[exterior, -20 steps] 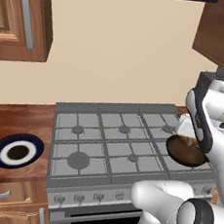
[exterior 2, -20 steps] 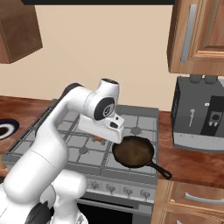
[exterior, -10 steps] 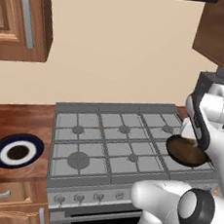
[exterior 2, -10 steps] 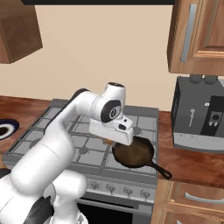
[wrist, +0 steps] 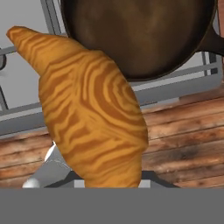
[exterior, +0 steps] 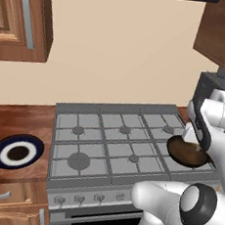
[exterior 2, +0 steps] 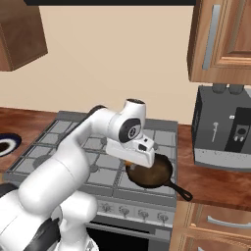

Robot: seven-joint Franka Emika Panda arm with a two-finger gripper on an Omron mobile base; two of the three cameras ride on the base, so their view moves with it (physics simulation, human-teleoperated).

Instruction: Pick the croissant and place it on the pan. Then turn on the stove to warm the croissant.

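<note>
The tool (exterior 2: 131, 161) is holding the croissant (wrist: 92, 111) tight, just above the near rim of the pan (exterior 2: 151, 172), in the middle of the right base view. It should go further over the pan's bowl, then let go low. The stove (exterior: 107, 138) has open room to the left.

Croissant (wrist: 94, 113): golden-orange, striped, held in the air just beside the pan's rim; pan (exterior 2: 152, 172): dark, round, empty, on the stove's (exterior: 107, 138) near right burner, handle pointing right.
</note>
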